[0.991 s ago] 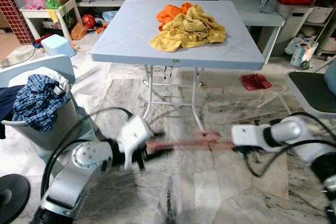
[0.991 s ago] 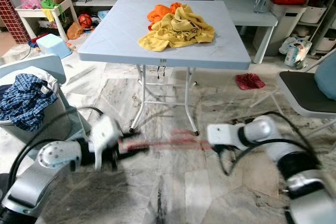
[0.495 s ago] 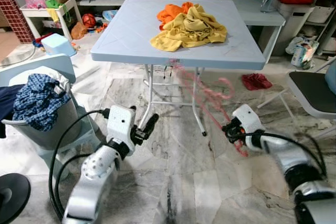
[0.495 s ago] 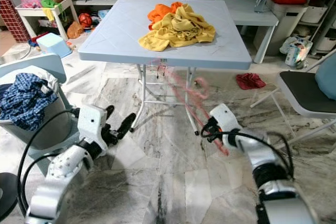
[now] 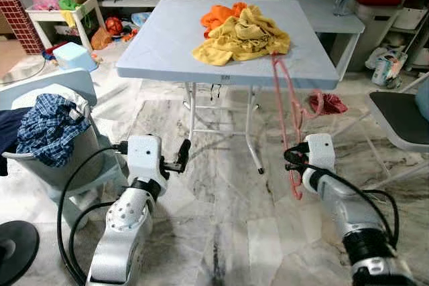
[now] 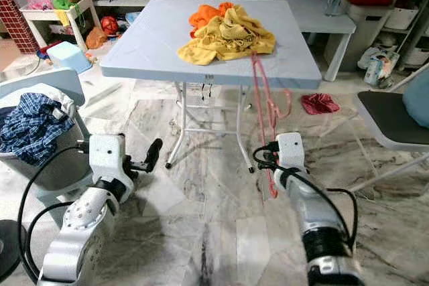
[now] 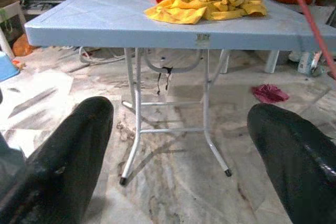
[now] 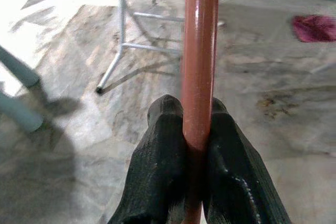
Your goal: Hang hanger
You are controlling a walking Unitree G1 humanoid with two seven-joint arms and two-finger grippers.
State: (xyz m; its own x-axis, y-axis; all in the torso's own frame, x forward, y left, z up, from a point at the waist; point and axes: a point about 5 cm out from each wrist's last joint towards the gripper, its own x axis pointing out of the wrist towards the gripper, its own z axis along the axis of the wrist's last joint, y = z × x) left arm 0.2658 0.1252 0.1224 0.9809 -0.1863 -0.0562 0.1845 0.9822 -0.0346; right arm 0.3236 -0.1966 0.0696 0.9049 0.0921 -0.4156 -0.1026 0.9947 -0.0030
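A pink-red plastic hanger (image 5: 280,93) stands nearly upright in front of the pale blue folding table (image 5: 167,38), its top close to the table's front edge. My right gripper (image 5: 293,163) holds it low down; the right wrist view has both black fingers (image 8: 163,156) shut on the hanger's bar (image 8: 198,51). My left gripper (image 5: 182,155) hovers higher than the table top, to the left of the table legs, open, its fingers (image 7: 68,156) wide apart with nothing between them. A heap of yellow and orange clothes (image 5: 241,31) lies on the table.
A laundry basket (image 5: 64,172) with a blue plaid shirt (image 5: 47,128) stands at my left. A dark-seated chair (image 5: 402,115) is at the right. A red cloth (image 5: 330,104) lies on the marble floor beyond the hanger. Shelves and boxes line the back.
The hanger has swung from level, between both grippers, to upright in the right gripper alone. The left gripper let go and drew back to the left.
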